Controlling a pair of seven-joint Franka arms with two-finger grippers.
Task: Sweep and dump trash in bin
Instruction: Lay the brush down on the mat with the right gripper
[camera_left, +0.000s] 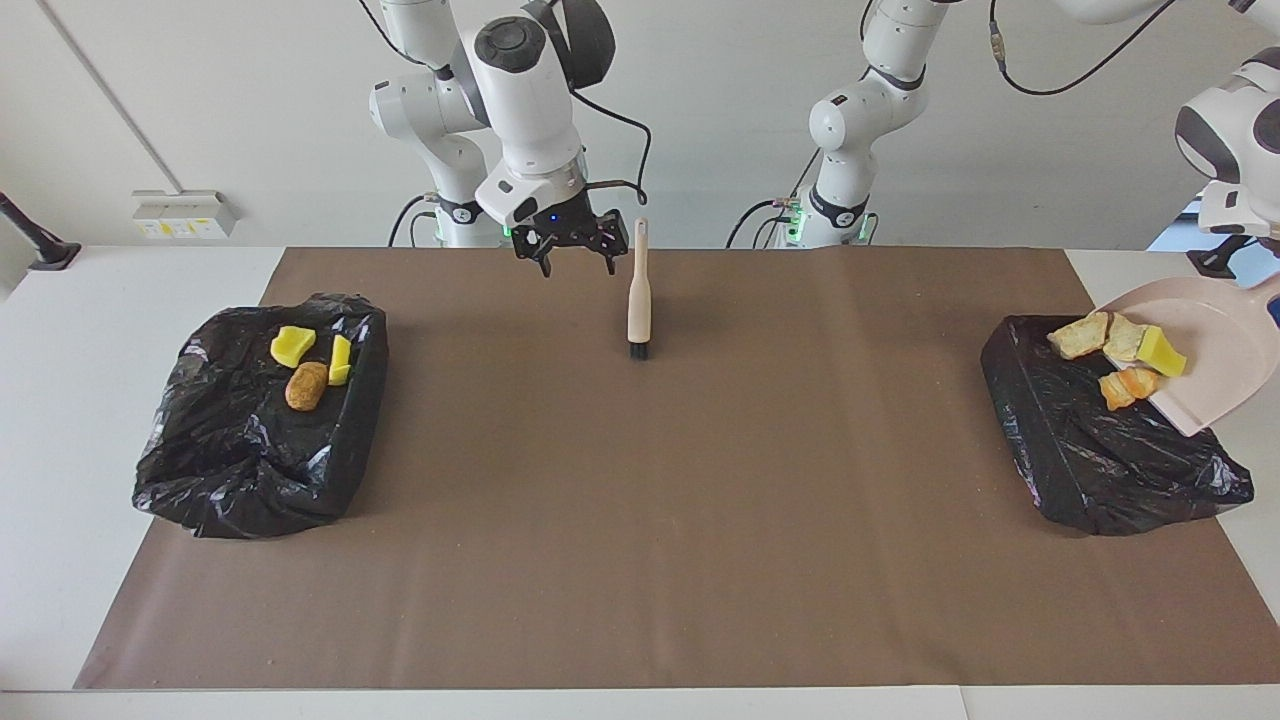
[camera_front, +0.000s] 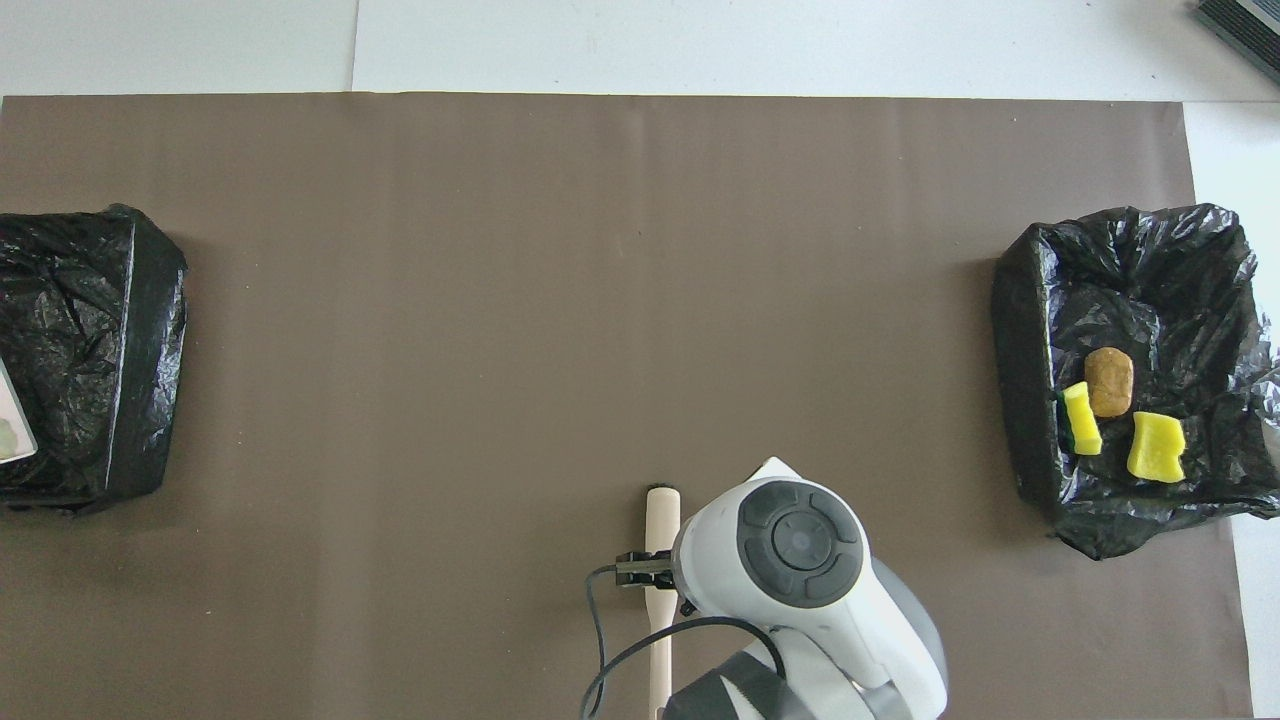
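White wall, brown mat (camera_left: 640, 520) over white table. Facing view: right gripper (camera_left: 577, 250) hangs with fingers spread, holding nothing, just beside the brush (camera_left: 638, 300) handle at the robots' edge. Dustpan (camera_left: 1205, 350) with scraps (camera_left: 1120, 360) tilts over the bin (camera_left: 1100, 450) at the left arm's end; left gripper unseen. Overhead view: brush (camera_front: 661, 560) beside the right gripper; probably light and stiff, best held mid-handle.
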